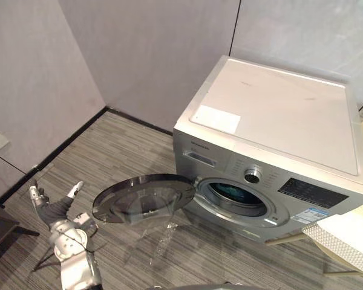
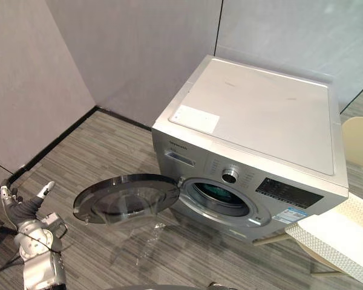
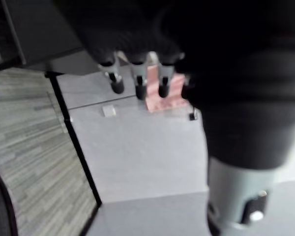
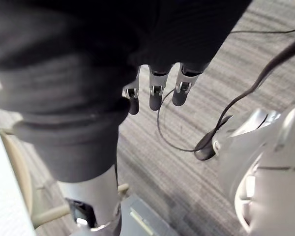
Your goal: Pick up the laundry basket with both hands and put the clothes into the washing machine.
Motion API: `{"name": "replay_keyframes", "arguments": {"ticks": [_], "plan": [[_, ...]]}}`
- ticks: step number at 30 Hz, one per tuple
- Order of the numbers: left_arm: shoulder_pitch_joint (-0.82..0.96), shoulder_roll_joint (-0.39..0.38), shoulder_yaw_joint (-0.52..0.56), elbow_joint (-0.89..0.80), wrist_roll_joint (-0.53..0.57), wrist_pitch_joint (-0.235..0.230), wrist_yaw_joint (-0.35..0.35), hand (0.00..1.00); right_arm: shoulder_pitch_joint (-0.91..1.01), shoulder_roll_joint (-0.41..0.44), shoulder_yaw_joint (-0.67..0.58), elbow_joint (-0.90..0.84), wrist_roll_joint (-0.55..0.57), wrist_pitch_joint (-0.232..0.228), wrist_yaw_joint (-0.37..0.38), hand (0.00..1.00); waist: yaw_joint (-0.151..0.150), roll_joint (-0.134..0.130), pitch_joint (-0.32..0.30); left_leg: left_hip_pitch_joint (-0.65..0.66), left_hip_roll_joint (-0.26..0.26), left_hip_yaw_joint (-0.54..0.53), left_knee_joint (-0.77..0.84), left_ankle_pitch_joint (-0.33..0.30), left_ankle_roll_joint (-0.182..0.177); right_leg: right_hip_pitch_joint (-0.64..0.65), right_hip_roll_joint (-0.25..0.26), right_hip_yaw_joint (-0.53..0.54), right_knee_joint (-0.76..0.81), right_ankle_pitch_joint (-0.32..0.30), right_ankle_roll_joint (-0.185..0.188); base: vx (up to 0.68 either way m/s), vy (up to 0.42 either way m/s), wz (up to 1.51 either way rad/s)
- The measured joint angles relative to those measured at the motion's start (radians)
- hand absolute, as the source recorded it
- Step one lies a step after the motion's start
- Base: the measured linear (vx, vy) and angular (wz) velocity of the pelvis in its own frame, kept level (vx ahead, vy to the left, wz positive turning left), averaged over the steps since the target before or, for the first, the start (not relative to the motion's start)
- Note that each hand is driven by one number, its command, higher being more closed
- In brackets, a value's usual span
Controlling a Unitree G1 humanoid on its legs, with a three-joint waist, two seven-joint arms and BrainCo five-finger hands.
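A silver front-loading washing machine point(image 1: 272, 121) stands in the corner. Its round glass door point(image 1: 142, 196) is swung wide open to the left, and the dark drum opening point(image 1: 236, 196) is uncovered. My left hand point(image 1: 50, 211) is low at the left, left of the door and apart from it. Its fingers point(image 3: 137, 86) are straight and hold nothing. My right hand point(image 4: 156, 93) hangs over the striped floor with relaxed, empty fingers. I cannot make out a laundry basket or clothes for certain.
A white surface with a perforated edge point(image 1: 345, 238) on pale legs stands right of the machine, beside a pale chair point(image 2: 358, 142). Grey walls close in the back and left. A dark piece of furniture point(image 1: 0, 226) sits at the far left.
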Motion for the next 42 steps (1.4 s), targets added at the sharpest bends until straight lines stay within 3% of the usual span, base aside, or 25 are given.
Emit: {"name": "replay_keyframes", "arguments": {"ticks": [3,5,6,11,15,19,24,29,30,32,36,37,39,42], "plan": [[-0.116,0.163,0.036,0.168,0.008,0.009,-0.002,0.0,-0.019,-0.001,-0.038,0.008,-0.002,0.006,0.001,0.0,-0.025,-0.003,0.002,-0.06,0.005,0.028,0.003,0.002,0.002,-0.062,0.018,0.03,-0.047,0.048,-0.011,-0.08,0.001,-0.36],[-0.221,0.272,0.035,0.287,0.015,0.011,-0.005,0.0,-0.03,-0.001,-0.042,0.008,-0.001,0.006,0.002,0.0,-0.026,-0.02,0.019,-0.095,0.013,0.053,0.015,0.002,0.002,-0.099,0.031,0.052,-0.075,0.085,-0.021,-0.11,-0.015,-0.47],[-0.32,0.372,0.031,0.39,0.013,0.01,-0.009,0.0,-0.054,0.0,-0.041,0.007,0.006,0.005,0.003,0.0,-0.04,-0.046,0.041,-0.131,0.019,0.063,0.028,0.002,0.002,-0.129,0.039,0.068,-0.097,0.114,-0.03,-0.12,-0.023,-0.31],[-0.534,0.491,-0.022,0.521,0.015,0.016,-0.038,0.0,-0.102,0.004,-0.027,-0.055,0.054,-0.007,0.003,0.0,-0.061,-0.088,0.099,-0.237,0.043,0.079,0.081,-0.005,0.01,-0.211,0.054,0.09,-0.142,0.21,-0.061,-0.13,-0.001,-0.22],[-0.682,0.525,-0.125,0.537,0.017,0.015,-0.051,0.0,-0.109,0.005,0.052,-0.165,0.105,-0.041,0.002,0.0,-0.055,-0.095,0.153,-0.31,0.086,0.079,0.128,-0.012,0.019,-0.272,0.077,0.095,-0.146,0.295,-0.08,-0.1,0.042,-0.12],[-0.763,0.524,-0.195,0.628,0.037,0.012,-0.091,0.0,-0.111,0.007,0.119,-0.231,0.132,-0.054,0.001,0.0,-0.054,-0.115,0.178,-0.348,0.092,0.079,0.149,-0.014,0.022,-0.294,0.078,0.093,-0.164,0.327,-0.073,-0.03,0.057,-0.04],[-0.768,0.466,-0.169,0.78,0.015,0.015,-0.203,0.0,-0.111,0.007,0.138,-0.239,0.145,-0.046,0.003,0.0,-0.04,-0.112,0.201,-0.343,0.087,0.078,0.152,-0.014,0.023,-0.286,0.075,0.091,-0.167,0.329,-0.074,0.02,0.056,0.01],[-0.698,0.371,-0.224,0.829,0.013,0.015,-0.306,0.0,-0.119,-0.003,0.138,-0.227,0.143,-0.038,0.006,0.0,-0.037,-0.077,0.23,-0.265,0.058,0.072,0.146,-0.011,0.027,-0.201,0.052,0.069,-0.174,0.328,-0.073,0.04,0.103,0.13],[-0.657,0.336,-0.269,0.822,0.015,0.018,-0.342,0.0,-0.127,-0.008,0.138,-0.226,0.142,-0.031,0.016,0.0,-0.044,-0.071,0.234,-0.256,0.036,0.064,0.14,0.003,0.046,-0.187,0.037,0.066,-0.174,0.326,-0.071,0.04,0.08,0.19],[-0.582,0.293,-0.343,0.811,0.016,0.027,-0.376,0.0,-0.143,-0.02,0.126,-0.196,0.132,-0.024,0.031,0.0,-0.051,-0.063,0.239,-0.23,0.016,0.054,0.138,0.004,0.047,-0.161,0.018,0.06,-0.173,0.321,-0.067,0.05,0.08,0.17],[-0.34,0.157,-0.511,0.724,0.02,0.061,-0.445,0.0,-0.146,-0.023,0.114,-0.157,0.103,-0.002,0.063,0.0,-0.059,-0.055,0.239,-0.167,-0.038,0.027,0.148,0.004,0.047,-0.093,-0.044,0.022,-0.133,0.238,-0.047,0.09,0.086,0.27],[-0.289,0.134,-0.545,0.698,0.002,0.067,-0.462,0.0,-0.148,-0.021,0.114,-0.155,0.096,0.001,0.076,0.0,-0.065,-0.039,0.233,-0.163,-0.047,0.009,0.131,0.004,0.047,-0.09,-0.054,0.012,-0.112,0.212,-0.04,0.11,0.076,0.51],[-0.227,0.139,-0.61,0.669,-0.018,0.068,-0.493,0.0,-0.165,-0.014,0.113,-0.149,0.079,0.011,0.091,0.0,-0.055,-0.033,0.23,-0.151,-0.058,0.007,0.13,0.004,0.047,-0.079,-0.065,0.015,-0.096,0.18,-0.032,0.05,0.023,0.27],[-0.189,0.136,-0.67,0.669,-0.069,0.085,-0.509,0.0,-0.168,-0.032,0.106,-0.141,0.063,0.019,0.114,0.0,-0.049,0.01,0.202,-0.13,-0.057,0.006,0.147,0.004,0.047,-0.048,-0.066,0.015,-0.092,0.175,-0.032,0.07,0.001,0.05]]}}
